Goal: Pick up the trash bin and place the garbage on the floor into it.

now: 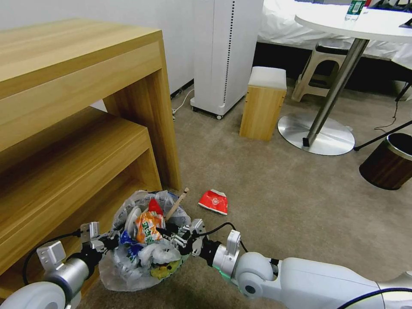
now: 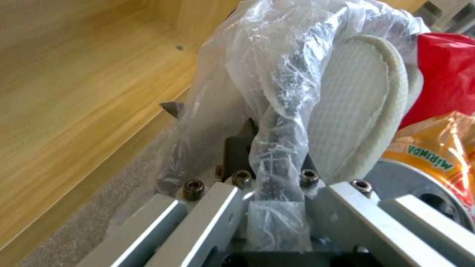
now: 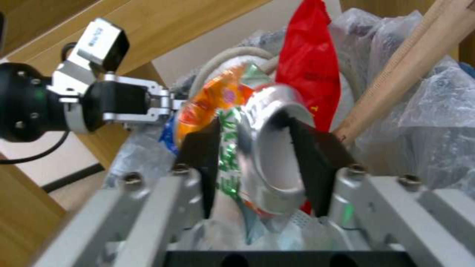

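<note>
At the lower left of the head view, the left end effector (image 1: 104, 243) was clamped on the bag-lined rim of the trash bin (image 1: 128, 268), held low over the floor (image 1: 279, 193) beside a wooden shelf unit (image 1: 77, 128). The bin brimmed with garbage (image 1: 148, 227). At lower centre, the right end effector (image 1: 182, 238) was letting go of a crushed can (image 3: 257, 148) above it. A crushed red paper cup lay on the carpet just right.
</note>
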Tool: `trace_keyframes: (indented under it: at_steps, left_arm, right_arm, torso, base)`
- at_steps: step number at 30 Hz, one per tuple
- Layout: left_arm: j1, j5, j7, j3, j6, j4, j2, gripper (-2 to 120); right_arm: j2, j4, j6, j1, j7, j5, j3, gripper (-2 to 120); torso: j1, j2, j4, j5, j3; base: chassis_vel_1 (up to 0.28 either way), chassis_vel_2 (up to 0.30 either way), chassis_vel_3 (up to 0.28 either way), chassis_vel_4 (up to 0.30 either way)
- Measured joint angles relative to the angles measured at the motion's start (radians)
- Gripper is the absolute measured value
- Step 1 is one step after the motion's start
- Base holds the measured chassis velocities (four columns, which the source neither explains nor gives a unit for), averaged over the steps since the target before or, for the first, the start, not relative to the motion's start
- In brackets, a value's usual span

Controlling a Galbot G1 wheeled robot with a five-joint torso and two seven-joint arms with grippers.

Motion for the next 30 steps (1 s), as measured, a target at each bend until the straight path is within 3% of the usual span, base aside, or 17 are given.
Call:
trace_keyframes:
  at_steps: [8, 12, 13, 15, 23, 26, 30]
  left_arm:
    - [-0.002, 0.015, 0.007, -0.001, -0.003, 0.023, -0.009, 1]
    - [0.000, 0.030, 0.016, -0.001, -0.007, 0.029, -0.020, 1]
    - [0.000, 0.030, 0.016, -0.001, -0.007, 0.029, -0.020, 1]
    - [0.001, 0.034, 0.020, -0.001, -0.011, 0.033, -0.023, 1]
    - [-0.006, 0.043, 0.029, 0.001, -0.019, 0.048, -0.026, 1]
    - [-0.011, 0.057, 0.035, 0.006, -0.022, 0.060, -0.030, 1]
    - [-0.017, 0.060, 0.037, 0.011, -0.025, 0.071, -0.032, 1]
  right_arm:
    - [-0.023, 0.027, 0.008, -0.018, -0.004, -0.003, 0.041, 69]
    - [-0.017, 0.044, 0.017, -0.055, 0.012, -0.008, 0.131, 89]
    - [-0.017, 0.044, 0.017, -0.055, 0.012, -0.008, 0.131, 89]
    - [-0.014, 0.050, 0.010, -0.077, 0.025, 0.010, 0.217, 97]
    - [-0.048, -0.040, -0.043, -0.130, 0.050, 0.023, 0.404, 100]
    - [-0.061, -0.162, -0.076, -0.161, 0.075, -0.023, 0.467, 100]
    - [-0.056, -0.323, -0.115, -0.155, 0.088, -0.106, 0.470, 100]
  torso:
    - [0.000, 0.000, 0.0000, -0.0001, 0.000]
    - [0.000, 0.000, 0.0001, 0.0000, 0.000]
    - [0.000, 0.000, 0.0001, 0.0000, 0.000]
    - [0.000, 0.000, 0.0002, 0.0000, 0.000]
    - [0.000, 0.000, 0.0000, 0.0000, 0.000]
    - [0.000, 0.000, -0.0001, 0.0001, 0.000]
    - [0.000, 0.000, -0.0004, 0.0001, 0.000]
  base:
    - [0.000, 0.000, 0.000, 0.000]
    - [0.000, 0.000, 0.000, 0.000]
    - [0.000, 0.000, 0.000, 0.000]
    - [0.000, 0.000, 0.000, 0.000]
    - [0.000, 0.000, 0.000, 0.000]
    - [0.000, 0.000, 0.000, 0.000]
    - [0.000, 0.000, 0.000, 0.000]
